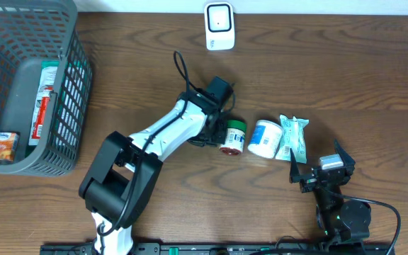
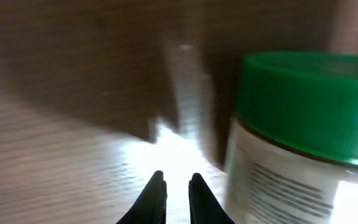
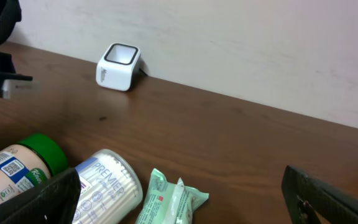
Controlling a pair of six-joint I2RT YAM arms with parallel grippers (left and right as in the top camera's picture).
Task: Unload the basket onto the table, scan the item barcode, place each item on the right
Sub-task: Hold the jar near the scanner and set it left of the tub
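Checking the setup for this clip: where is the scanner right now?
Overhead, the scanner stands top centre, at the far edge of the table, beyond the green-lidded jar.

- The overhead camera looks straight down from high above the table, with the green-lidded jar near mid-frame.
- The left wrist camera sits low and very close, with the jar blurred at its right.
- The right wrist camera looks low toward the wall, with the jar at lower left and the white scanner beyond it.
- All three views share the jar.
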